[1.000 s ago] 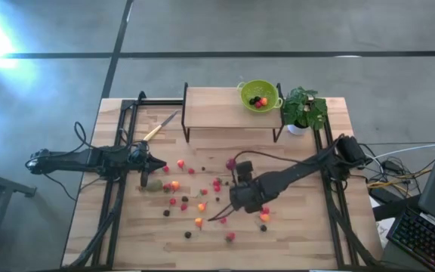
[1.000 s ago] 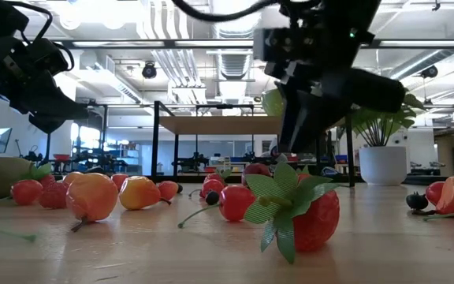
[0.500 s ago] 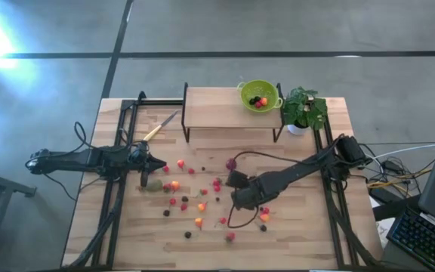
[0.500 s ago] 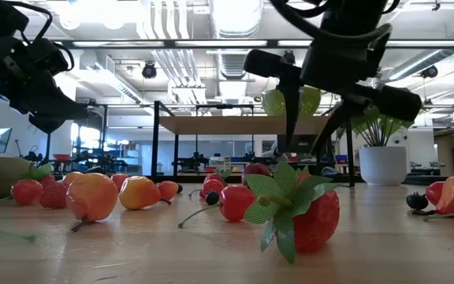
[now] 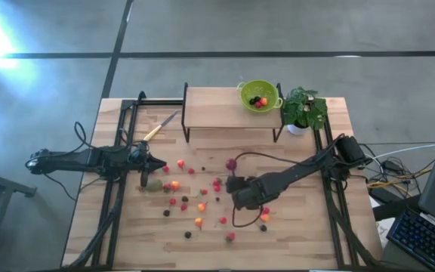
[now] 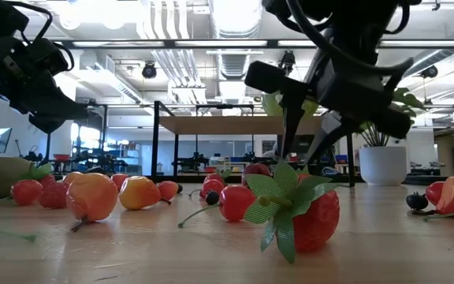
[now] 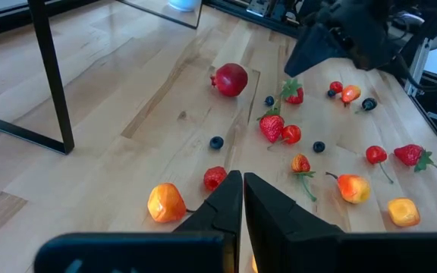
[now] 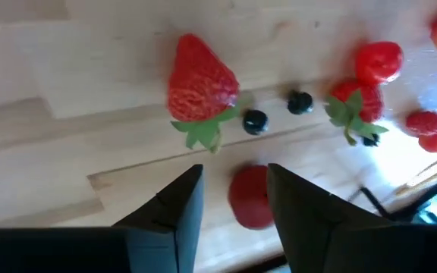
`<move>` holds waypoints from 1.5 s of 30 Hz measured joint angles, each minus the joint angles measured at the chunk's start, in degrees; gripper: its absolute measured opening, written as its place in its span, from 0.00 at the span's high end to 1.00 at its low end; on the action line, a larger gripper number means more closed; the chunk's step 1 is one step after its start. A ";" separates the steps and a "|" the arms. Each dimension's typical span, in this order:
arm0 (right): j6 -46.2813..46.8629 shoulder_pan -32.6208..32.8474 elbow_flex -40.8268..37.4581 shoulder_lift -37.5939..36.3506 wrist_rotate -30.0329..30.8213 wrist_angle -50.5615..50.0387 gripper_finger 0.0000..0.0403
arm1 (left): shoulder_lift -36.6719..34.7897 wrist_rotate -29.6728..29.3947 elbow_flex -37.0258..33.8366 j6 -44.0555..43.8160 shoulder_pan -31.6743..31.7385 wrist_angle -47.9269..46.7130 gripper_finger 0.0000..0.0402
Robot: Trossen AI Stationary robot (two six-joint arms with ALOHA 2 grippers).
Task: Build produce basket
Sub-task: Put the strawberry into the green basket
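Observation:
The lime-green produce basket [image 5: 260,96] stands on a raised wooden shelf [image 5: 217,109] at the far side and holds a few small fruits. Produce lies scattered over the table's middle: strawberries [image 8: 199,83], blueberries [image 8: 255,121], cherries [image 7: 291,134], orange fruits [image 7: 165,202], a dark red round fruit [image 5: 231,163] and a brownish-green kiwi [image 5: 154,185]. My right gripper [image 8: 234,178] hangs open above the fruits, tilted down, with a small red fruit [image 8: 250,196] showing below its fingers. My left gripper [image 7: 241,178] is shut with nothing in it, at the table's left near the kiwi.
A potted green plant [image 5: 303,109] stands right of the shelf. A yellow-handled knife [image 5: 159,128] lies at the far left. Black frame rails [image 5: 112,204] run along both sides of the table. Bare wood lies along the near edge.
My right gripper has rolled about the line it points along, so its fingers now stand turned from where they were, and it has sunk a little toward the fruits. The fruits lie as before.

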 joint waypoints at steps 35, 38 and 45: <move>0.08 -0.19 -1.14 6.60 5.83 4.52 0.98 | 0.00 0.00 0.00 0.00 0.02 0.00 0.95; 3.02 -0.20 -0.66 5.52 5.66 4.35 0.98 | 0.00 0.00 0.00 0.00 0.00 0.00 0.95; 13.30 -0.54 -0.47 -0.67 6.52 3.36 0.98 | -0.01 0.00 0.00 0.01 0.01 0.02 0.95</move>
